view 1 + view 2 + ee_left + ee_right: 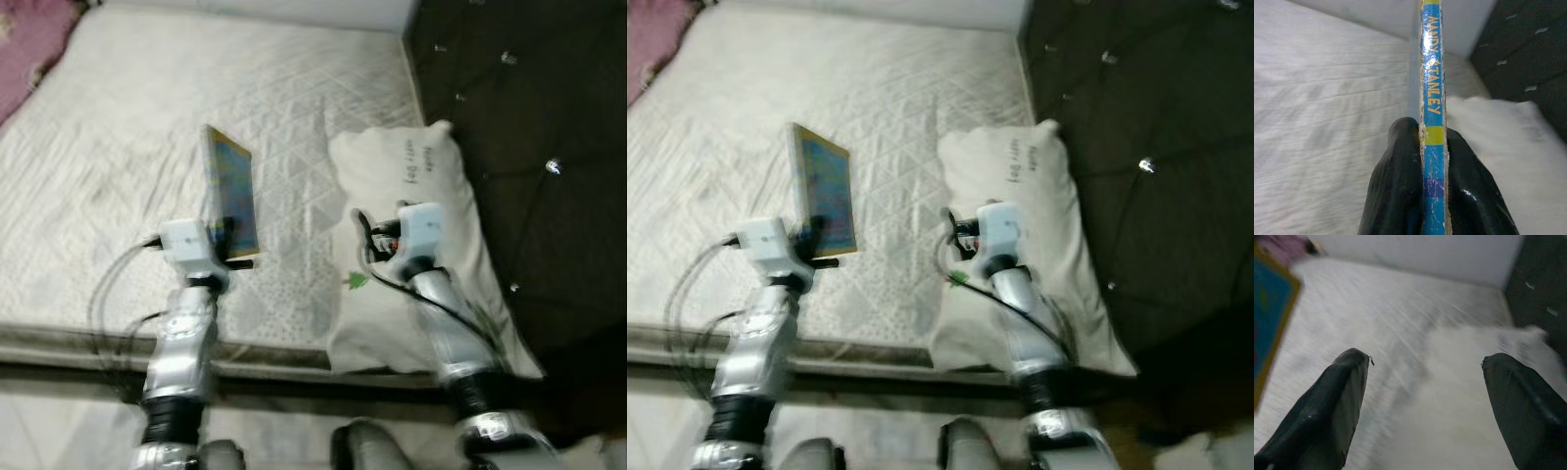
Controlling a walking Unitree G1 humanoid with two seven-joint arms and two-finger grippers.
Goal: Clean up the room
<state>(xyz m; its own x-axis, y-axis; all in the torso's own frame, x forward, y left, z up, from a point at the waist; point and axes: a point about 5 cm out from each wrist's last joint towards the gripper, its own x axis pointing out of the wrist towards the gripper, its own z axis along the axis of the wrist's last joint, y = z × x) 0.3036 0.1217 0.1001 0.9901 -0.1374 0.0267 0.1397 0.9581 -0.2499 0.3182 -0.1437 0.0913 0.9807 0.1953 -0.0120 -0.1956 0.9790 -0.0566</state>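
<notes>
My left gripper (pixel 235 240) is shut on a thin picture book (pixel 231 191) with a blue cover and yellow edge, holding it upright on its edge above the quilted white mattress (pixel 118 166). The left wrist view shows the blue spine (pixel 1433 98) pinched between the two black fingers (pixel 1400 186). My right gripper (pixel 370 235) hangs open over the white pillow (pixel 431 196) at the bed's right side, with nothing between its fingers (pixel 1327 406). The book's cover (pixel 1271 318) also appears off to one side in the right wrist view.
A dark tufted headboard (pixel 529 127) runs along the right of the bed. A pink blanket (pixel 29 49) lies at the far left corner. The bed's front edge (pixel 78 343) is just before me, with pale floor below.
</notes>
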